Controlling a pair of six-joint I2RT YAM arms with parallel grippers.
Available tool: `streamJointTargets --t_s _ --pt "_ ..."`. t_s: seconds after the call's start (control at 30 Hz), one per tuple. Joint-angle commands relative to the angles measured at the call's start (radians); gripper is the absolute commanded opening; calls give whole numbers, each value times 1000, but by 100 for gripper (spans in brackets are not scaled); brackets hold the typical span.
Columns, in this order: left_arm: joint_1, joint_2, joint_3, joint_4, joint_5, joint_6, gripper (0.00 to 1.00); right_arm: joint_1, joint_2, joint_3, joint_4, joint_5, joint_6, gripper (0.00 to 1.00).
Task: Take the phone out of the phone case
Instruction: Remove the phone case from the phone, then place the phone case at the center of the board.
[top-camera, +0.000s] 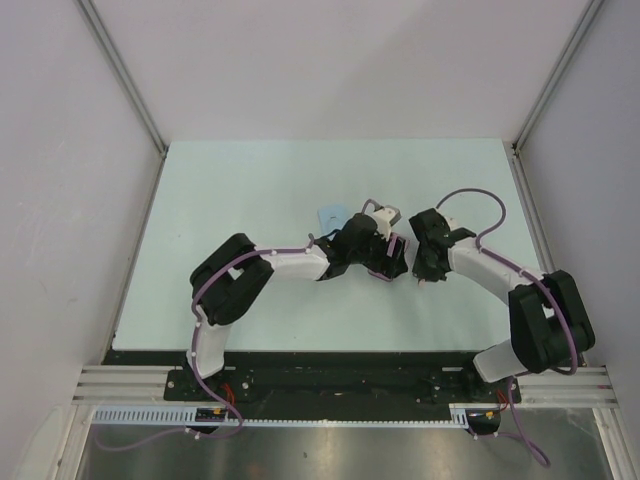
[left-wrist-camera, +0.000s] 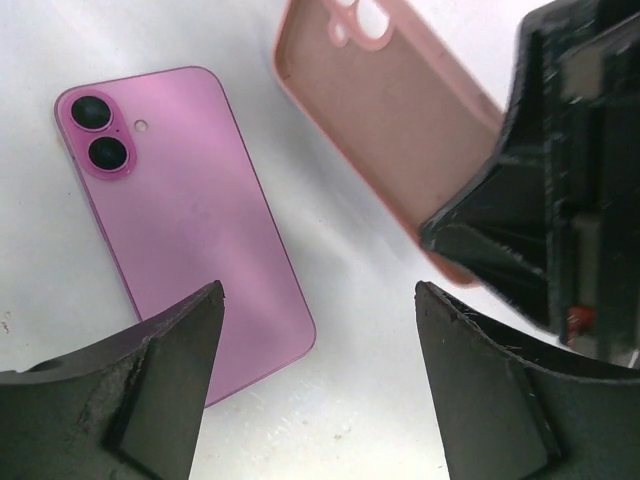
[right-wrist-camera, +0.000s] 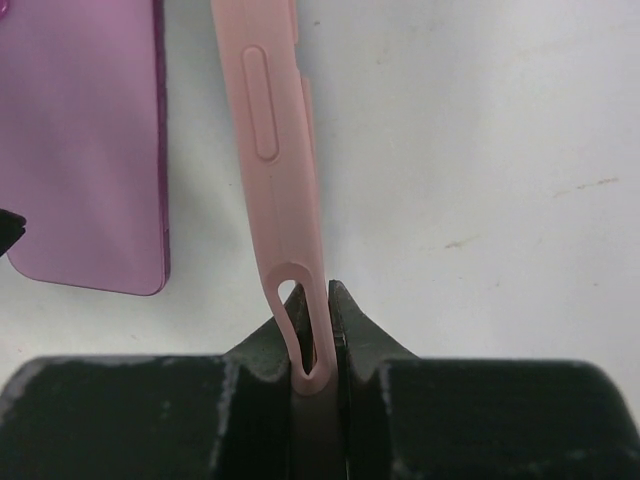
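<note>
The pink-purple phone (left-wrist-camera: 185, 230) lies bare on the table, back up, its two camera lenses at the upper left; its edge also shows in the right wrist view (right-wrist-camera: 85, 150). The empty pink case (left-wrist-camera: 390, 120) is held apart from it, tilted off the table. My right gripper (right-wrist-camera: 325, 300) is shut on the case's bottom edge (right-wrist-camera: 275, 170). My left gripper (left-wrist-camera: 320, 300) is open and empty just above the table, its left finger over the phone's lower corner. In the top view both grippers (top-camera: 385, 262) (top-camera: 425, 265) meet mid-table, partly hiding phone and case.
A small light-blue card (top-camera: 331, 214) lies just behind the left gripper. The pale table (top-camera: 250, 190) is walled in by white panels with metal rails left and right; its near edge is a black rail by the arm bases.
</note>
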Motion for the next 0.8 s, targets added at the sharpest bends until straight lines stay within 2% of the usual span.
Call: streamJointTargets --t_s 0.0,0.13,0.23,0.37,0.4,0.43,0.47,0.5,0.63,0.77 --pt "-8 -36 23 -14 -30 44 82 -53 -70 -30 15 -20 -18 0" --pt "17 -79 11 -43 -50 40 86 -169 -133 -75 33 -58 -38 0" --pt "57 -89 19 -89 -35 25 87 -306 -215 -134 108 -190 -62 0" --pt "114 -104 32 -129 26 -8 89 -520 -347 -250 358 -461 -55 3" --pt "140 -114 31 -135 33 -21 89 -609 -360 -263 387 -492 -45 27" --pt "154 -118 31 -158 36 -29 90 -658 -357 -276 407 -514 -33 46" --pt "165 -124 35 -174 36 -34 90 -697 -346 -274 429 -537 -22 59" --pt "183 -137 37 -190 -2 -37 90 -769 -322 -271 426 -543 -18 76" --pt "211 -171 74 -374 -182 6 93 -849 -329 -242 331 -450 -8 87" --pt "255 -181 103 -477 -294 -17 98 -791 -429 -238 290 -367 -13 89"
